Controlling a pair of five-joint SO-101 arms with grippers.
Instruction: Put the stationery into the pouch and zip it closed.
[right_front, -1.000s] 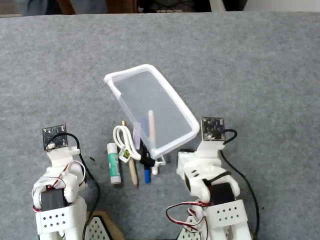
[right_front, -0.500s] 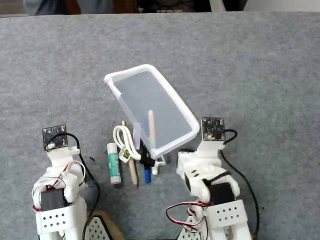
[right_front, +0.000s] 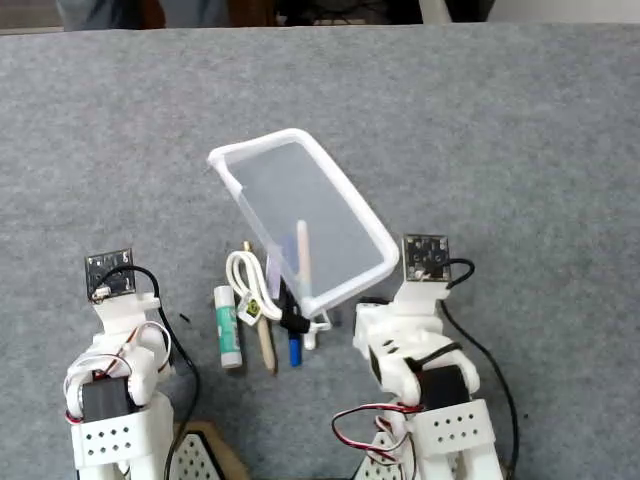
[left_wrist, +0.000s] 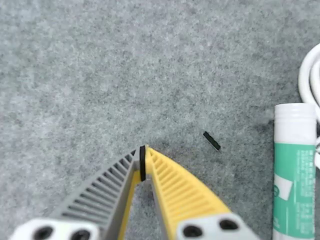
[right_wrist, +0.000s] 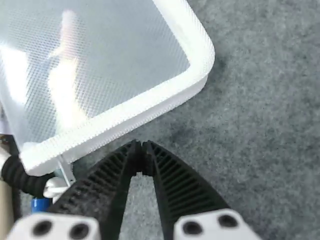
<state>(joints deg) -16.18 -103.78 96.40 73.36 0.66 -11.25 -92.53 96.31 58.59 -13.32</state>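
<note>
Both left gripper (left_wrist: 142, 162) and right gripper (right_wrist: 141, 150) sit at the table's (right_front: 520, 130) near edge, jaws closed empty, presumably since stationery (right_front: 228, 328) lies outside the mesh pouch (right_front: 300, 210).

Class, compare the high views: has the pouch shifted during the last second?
No. The pouch lies as before, its near edge still overlapping the pens beside the glue stick.

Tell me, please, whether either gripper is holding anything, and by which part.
Nothing is held: the left gripper and right gripper are both shut and empty.

White mesh pouch (right_front: 300, 215), green-white glue stick (right_front: 228, 327)
</note>
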